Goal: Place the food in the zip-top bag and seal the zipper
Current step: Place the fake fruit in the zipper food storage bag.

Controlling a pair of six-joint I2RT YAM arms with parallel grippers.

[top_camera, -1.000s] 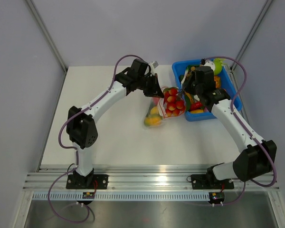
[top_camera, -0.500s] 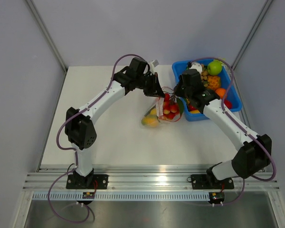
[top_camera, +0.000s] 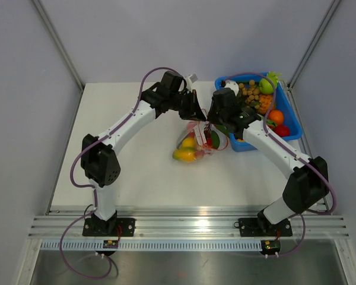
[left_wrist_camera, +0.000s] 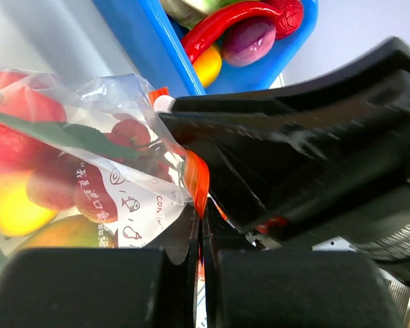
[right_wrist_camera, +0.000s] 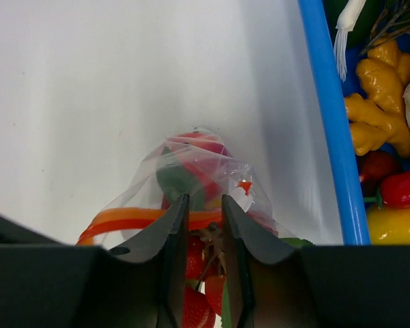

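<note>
The clear zip-top bag [top_camera: 193, 144] lies on the white table just left of the blue bin, with yellow, orange and red food inside. My left gripper [top_camera: 197, 111] is shut on the red-orange zipper [left_wrist_camera: 197, 179] at the bag's mouth and holds that edge up; its jaws [left_wrist_camera: 202, 219] meet on the strip. My right gripper [top_camera: 213, 122] is over the bag's mouth. In the right wrist view it [right_wrist_camera: 203, 199] is opening around the stem of a bunch of red strawberries [right_wrist_camera: 197, 260], which hangs at the zipper [right_wrist_camera: 123, 217], above the bag [right_wrist_camera: 198, 154].
The blue bin [top_camera: 249, 146] stands right of the bag, holding several more fruits and vegetables: a green apple [top_camera: 266, 87], an orange [top_camera: 276, 116], and yellow ginger [right_wrist_camera: 376, 113]. Its blue wall [right_wrist_camera: 328, 116] runs close beside my right gripper. The two grippers are nearly touching.
My right gripper has moved left from over the bin to the bag's mouth, carrying the red strawberry bunch. The bag has shifted slightly left. The left gripper has kept its hold.
</note>
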